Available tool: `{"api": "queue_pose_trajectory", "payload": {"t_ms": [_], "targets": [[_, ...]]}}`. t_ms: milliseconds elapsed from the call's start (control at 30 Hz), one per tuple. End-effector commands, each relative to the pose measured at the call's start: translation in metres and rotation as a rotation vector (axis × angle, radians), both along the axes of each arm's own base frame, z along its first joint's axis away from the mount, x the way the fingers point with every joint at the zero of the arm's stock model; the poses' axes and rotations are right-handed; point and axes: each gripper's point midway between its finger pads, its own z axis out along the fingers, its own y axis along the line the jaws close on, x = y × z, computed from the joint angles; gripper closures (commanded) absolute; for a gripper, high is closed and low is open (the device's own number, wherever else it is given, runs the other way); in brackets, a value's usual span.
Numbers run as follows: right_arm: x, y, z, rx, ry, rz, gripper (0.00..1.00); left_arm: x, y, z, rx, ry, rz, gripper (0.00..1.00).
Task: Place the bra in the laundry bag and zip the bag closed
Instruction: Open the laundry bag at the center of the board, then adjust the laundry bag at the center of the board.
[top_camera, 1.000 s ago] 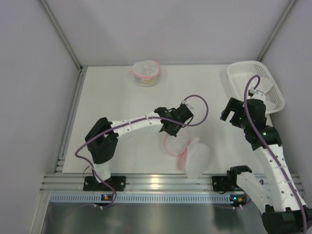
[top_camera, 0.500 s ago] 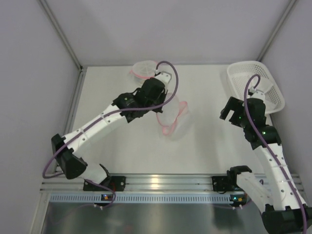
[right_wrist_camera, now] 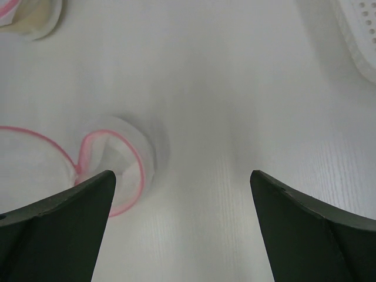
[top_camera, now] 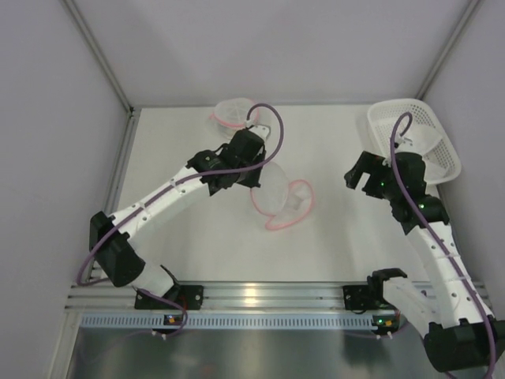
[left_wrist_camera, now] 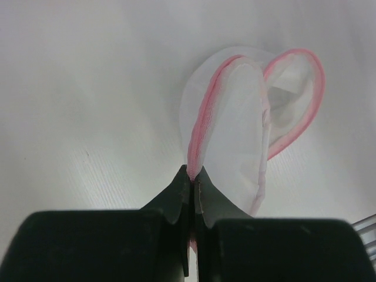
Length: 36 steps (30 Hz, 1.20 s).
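The left fingers (left_wrist_camera: 189,183) are pinched fully shut on the pink edge of the white laundry bag (top_camera: 281,202). The bag hangs right and near of them at mid-surface (top_camera: 335,253), its long axis running away from the fingertips, one half flopped open. The round, pink-trimmed mesh thing far-left, just beyond the left wrist, is probably another laundry bag, partly hidden by the arm. The left arm reaches out long. The right fingers (top_camera: 359,175) are spread wide and hold nothing, hovering beside the basket (top_camera: 379,118) with the bag to their left. The right arm looks free to fetch the bra.
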Motion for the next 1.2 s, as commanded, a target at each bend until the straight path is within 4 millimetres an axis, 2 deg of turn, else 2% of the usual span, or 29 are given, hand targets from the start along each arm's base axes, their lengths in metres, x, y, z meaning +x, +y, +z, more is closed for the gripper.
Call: {"api": "queue_pose_trajectory", "payload": {"t_ms": [0,133,167,200,233,300,367,400,433,467,500,600,700,833,933,967,1067,1167], "targets": [[0.009,0.027,0.006,0.065,-0.046,0.159,0.01,0.007,0.012,-0.006,-0.058,0.03,0.101,1.0],[0.008,0.046,-0.012,0.084,-0.025,0.251,0.0,0.022,0.037,-0.018,-0.102,0.037,0.218,1.0],[0.007,0.05,-0.025,0.091,0.007,0.262,0.0,0.023,0.041,-0.023,-0.119,0.05,0.227,1.0],[0.007,0.056,-0.029,0.099,0.012,0.278,0.01,0.024,0.047,-0.035,-0.132,0.068,0.249,1.0],[0.012,0.061,-0.03,0.114,-0.001,0.286,0.01,0.031,0.059,-0.037,-0.15,0.072,0.286,1.0],[0.016,0.073,-0.043,0.123,0.023,0.31,0.04,0.035,0.069,-0.047,-0.195,0.089,0.309,1.0],[0.027,0.085,-0.046,0.124,0.024,0.325,0.09,0.037,0.069,-0.045,-0.253,0.09,0.307,1.0],[0.028,0.095,-0.048,0.109,0.027,0.344,0.1,0.037,0.073,-0.05,-0.267,0.102,0.315,1.0],[0.032,0.103,-0.058,0.091,0.057,0.355,0.12,0.038,0.069,-0.047,-0.298,0.111,0.297,1.0],[0.039,0.111,-0.05,0.077,0.034,0.369,0.15,0.039,0.07,-0.048,-0.299,0.113,0.298,1.0],[0.039,0.124,-0.052,0.046,0.037,0.394,0.16,0.04,0.071,-0.048,-0.302,0.114,0.299,1.0],[0.045,0.146,-0.061,-0.006,0.064,0.443,0.18,0.044,0.07,-0.043,-0.311,0.108,0.292,1.0],[0.05,0.158,-0.065,-0.047,0.067,0.473,0.21,0.046,0.069,-0.035,-0.32,0.092,0.283,1.0],[0.057,0.163,-0.078,-0.078,0.092,0.47,0.3,0.045,0.068,-0.033,-0.322,0.089,0.272,1.0],[0.063,0.159,-0.084,-0.105,0.11,0.44,0.39,0.044,0.07,-0.033,-0.317,0.088,0.269,1.0],[0.063,0.159,-0.085,-0.106,0.113,0.44,0.47,0.044,0.07,-0.033,-0.313,0.085,0.27,1.0],[0.066,0.161,-0.088,-0.106,0.121,0.438,0.61,0.043,0.073,-0.035,-0.306,0.087,0.273,1.0],[0.065,0.168,-0.091,-0.09,0.128,0.456,0.63,0.043,0.072,-0.034,-0.309,0.084,0.269,1.0]]}}
